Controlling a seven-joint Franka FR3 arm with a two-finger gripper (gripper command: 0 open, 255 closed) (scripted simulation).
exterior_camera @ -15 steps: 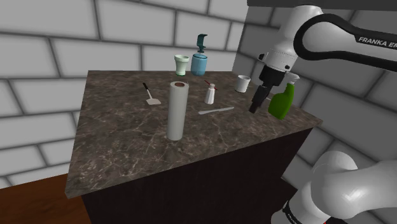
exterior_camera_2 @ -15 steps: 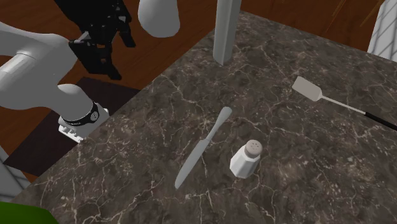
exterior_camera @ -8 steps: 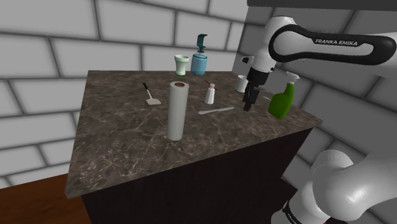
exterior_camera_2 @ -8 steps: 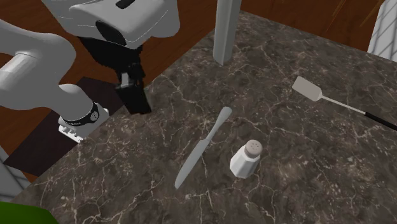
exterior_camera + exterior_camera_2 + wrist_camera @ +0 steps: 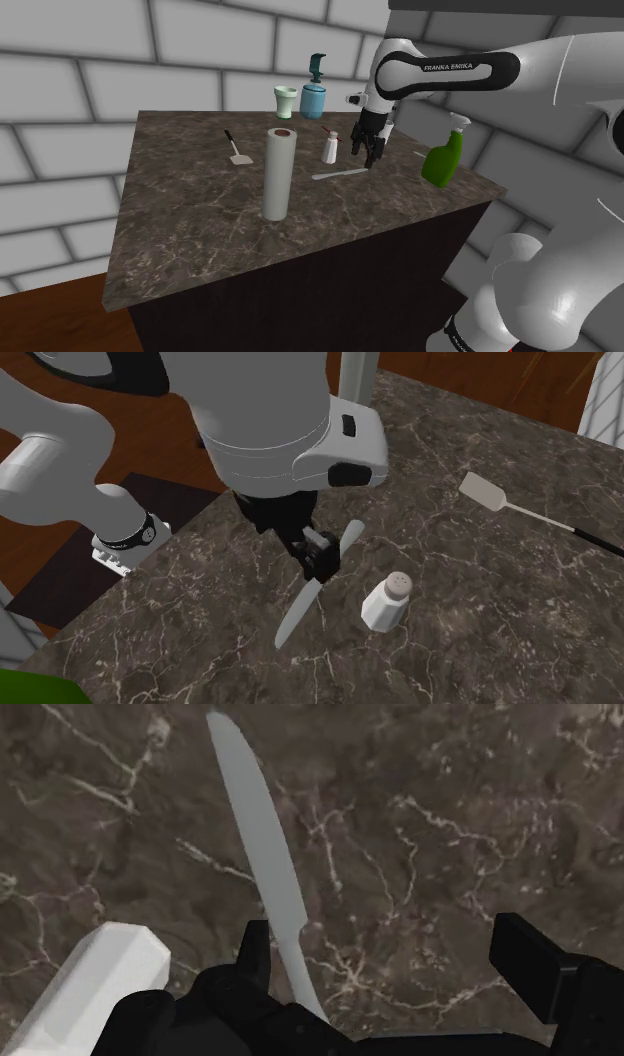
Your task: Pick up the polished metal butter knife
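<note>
Gripper (image 5: 366, 150), fingers apart, has moved in from beside the green spray bottle (image 5: 442, 160). Shoulder view, left to right: white shaker (image 5: 329, 149), butter knife (image 5: 335, 175) flat on the countertop (image 5: 200, 230), gripper above the knife's right end. Alignment looks unfinished; descent and closure remain.

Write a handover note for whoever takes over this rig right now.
Gripper: jaws open, holding nothing, pointing down over the knife.
Knife: lying flat on the counter beside the shaker. In the wrist view it sits much nearer one jaw than the other and is not held.
Done: gripper brought over the knife.
Left: centre on the knife, lower, close the jaws, lift.
</note>
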